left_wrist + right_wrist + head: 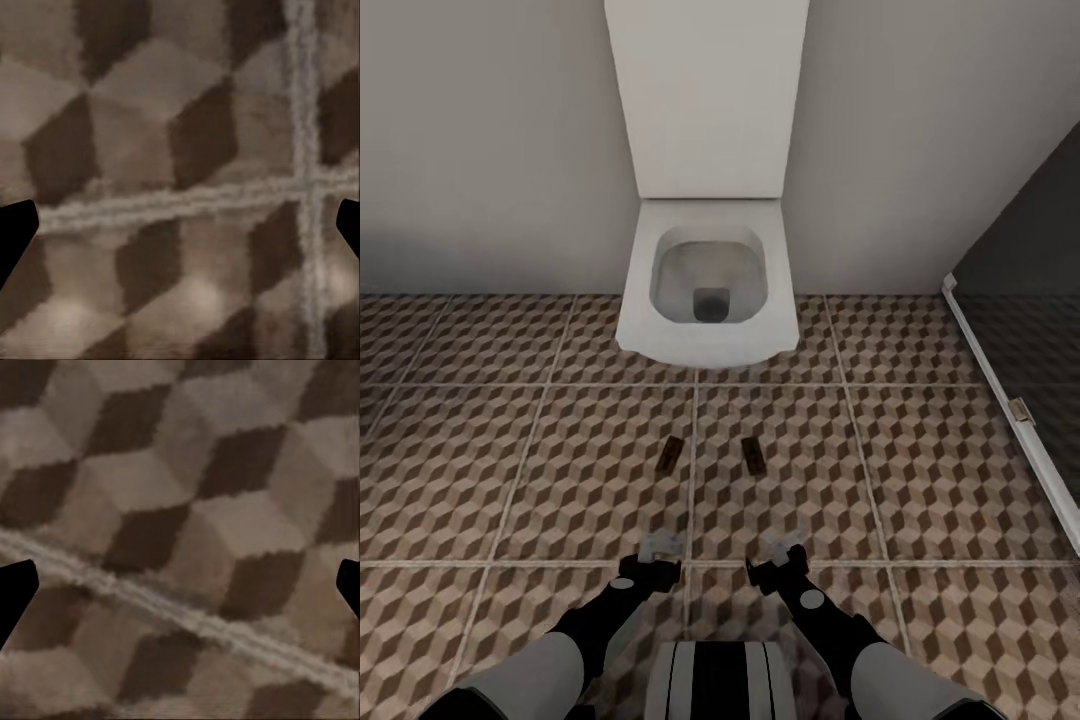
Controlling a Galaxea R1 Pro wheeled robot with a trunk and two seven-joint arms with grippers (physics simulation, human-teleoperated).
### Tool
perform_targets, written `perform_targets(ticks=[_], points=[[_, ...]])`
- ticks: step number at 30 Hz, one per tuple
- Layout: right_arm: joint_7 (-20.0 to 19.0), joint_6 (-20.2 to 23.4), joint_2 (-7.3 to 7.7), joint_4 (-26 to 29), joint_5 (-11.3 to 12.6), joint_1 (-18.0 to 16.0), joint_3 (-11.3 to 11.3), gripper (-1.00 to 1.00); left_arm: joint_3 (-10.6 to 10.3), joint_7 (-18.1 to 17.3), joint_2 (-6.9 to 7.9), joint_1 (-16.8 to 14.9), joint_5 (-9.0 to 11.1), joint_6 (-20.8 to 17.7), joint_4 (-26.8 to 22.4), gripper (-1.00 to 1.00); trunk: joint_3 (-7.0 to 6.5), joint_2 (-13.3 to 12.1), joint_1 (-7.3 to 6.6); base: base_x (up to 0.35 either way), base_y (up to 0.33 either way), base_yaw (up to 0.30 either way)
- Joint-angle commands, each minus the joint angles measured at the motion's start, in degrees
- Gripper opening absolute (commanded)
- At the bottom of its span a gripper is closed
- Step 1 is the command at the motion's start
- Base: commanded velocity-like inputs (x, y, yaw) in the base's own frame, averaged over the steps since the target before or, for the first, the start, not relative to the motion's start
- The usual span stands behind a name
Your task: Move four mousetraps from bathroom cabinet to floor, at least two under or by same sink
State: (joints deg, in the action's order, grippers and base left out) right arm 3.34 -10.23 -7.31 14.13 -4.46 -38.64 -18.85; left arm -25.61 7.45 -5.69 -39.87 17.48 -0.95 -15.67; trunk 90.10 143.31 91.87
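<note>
Both my left gripper (659, 546) and right gripper (785, 546) hang apart and empty. Two mousetraps (671, 453) (752, 455) lie at 12 o'clock on the bathroom floor (920, 470); next, I think, fetching more.

The head camera looks steeply down over both arms at the tiled floor (920, 500) toward the toilet (707, 290) and wall, while both wrist cameras face that same patterned floor from very near, along grout lines (187, 199).

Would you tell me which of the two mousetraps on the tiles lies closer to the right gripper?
The mousetrap right of the grout line, ahead of the right gripper; the other mousetrap lies left of it.
</note>
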Motion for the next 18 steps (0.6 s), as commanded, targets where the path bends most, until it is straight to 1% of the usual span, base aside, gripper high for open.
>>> perform_targets(ticks=[1, 18], points=[[0.3, -0.1, 0.00, -0.1, -0.5, 0.0, -0.1, 1.00, -0.5, 0.4, 0.02, 0.0, 0.5, -0.1, -0.1, 1.00, 0.02, 0.0, -0.04, -0.339, 0.000, 0.000], [0.3, -0.7, 0.01, -0.1, -0.5, 0.0, -0.1, 1.00, -0.5, 0.4, -0.03, 0.0, 0.5, -0.1, -0.1, 1.00, 0.02, 0.0, -0.04, -0.339, 0.000, 0.000]])
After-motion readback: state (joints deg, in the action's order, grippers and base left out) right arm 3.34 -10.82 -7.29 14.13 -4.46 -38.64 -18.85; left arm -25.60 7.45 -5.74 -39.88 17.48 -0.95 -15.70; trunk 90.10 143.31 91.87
